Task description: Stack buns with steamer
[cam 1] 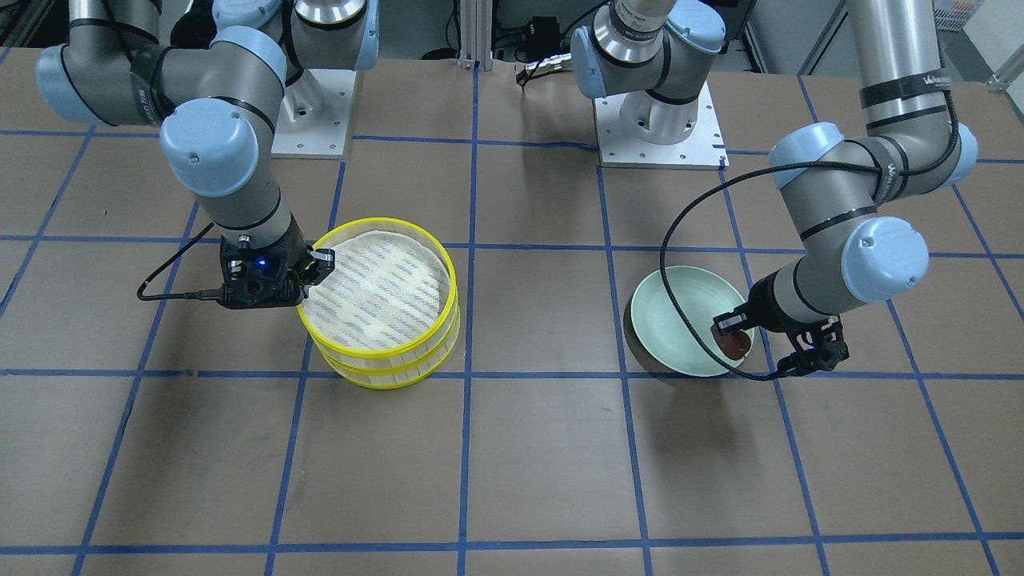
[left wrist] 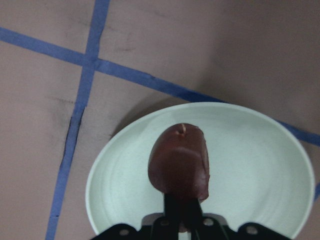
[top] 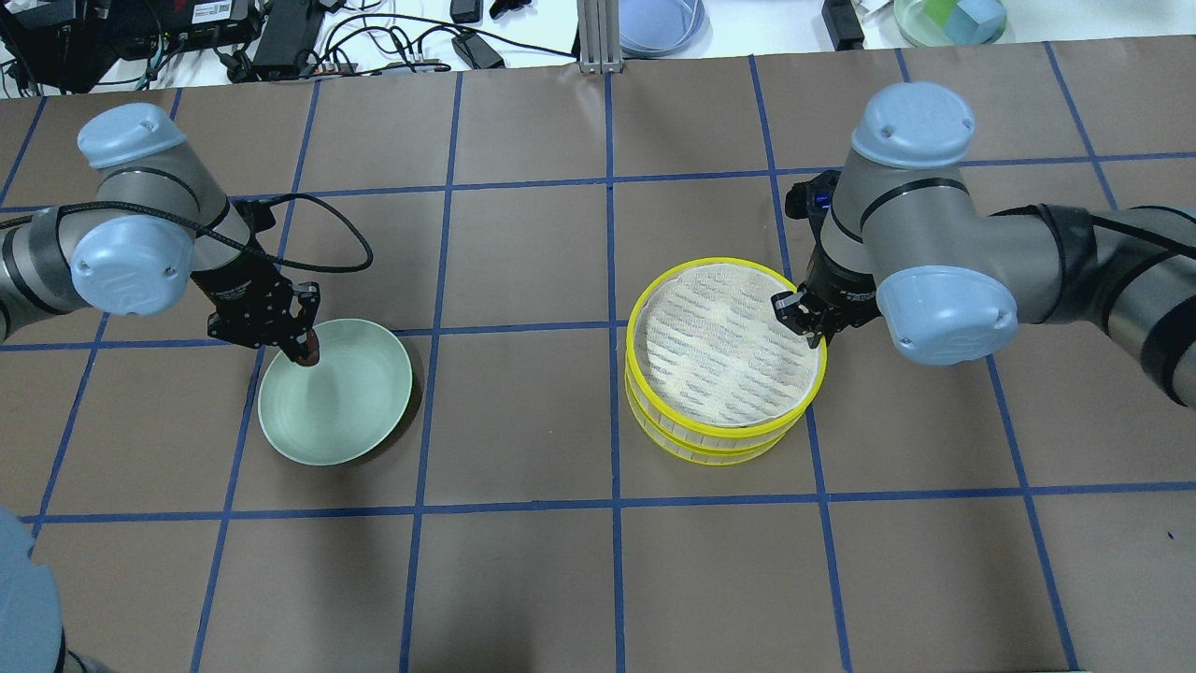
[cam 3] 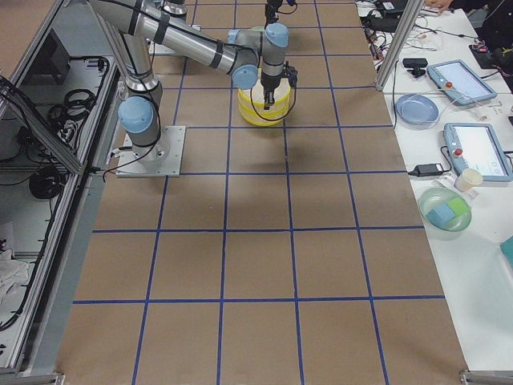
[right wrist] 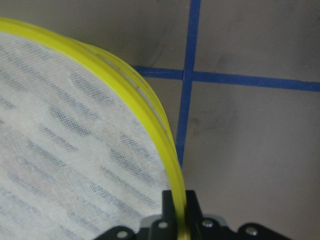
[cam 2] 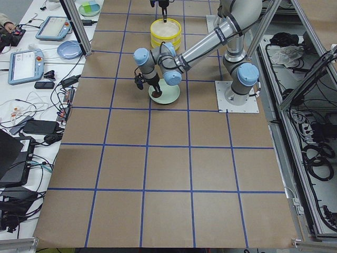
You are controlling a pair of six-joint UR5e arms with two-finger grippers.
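Note:
My left gripper [top: 304, 348] is shut on the dark reddish-brown bun [left wrist: 179, 162] and holds it just above the mint-green plate [top: 346, 411], near the plate's rim; both show in the front view, the bun [cam 1: 734, 344] over the plate [cam 1: 672, 328]. The yellow steamer [top: 724, 360] is two stacked tiers with a white mesh cloth on top. My right gripper [top: 796, 313] is shut on the top tier's rim [right wrist: 140, 95] at its edge. The cream-yellow bun is not in view.
The brown table cover carries a grid of blue tape lines [top: 612, 411]. The two arm bases [cam 1: 660, 120] stand at the robot's side of the table. Tablets, cables and dishes lie on a side bench [cam 3: 449, 208] beyond the far edge.

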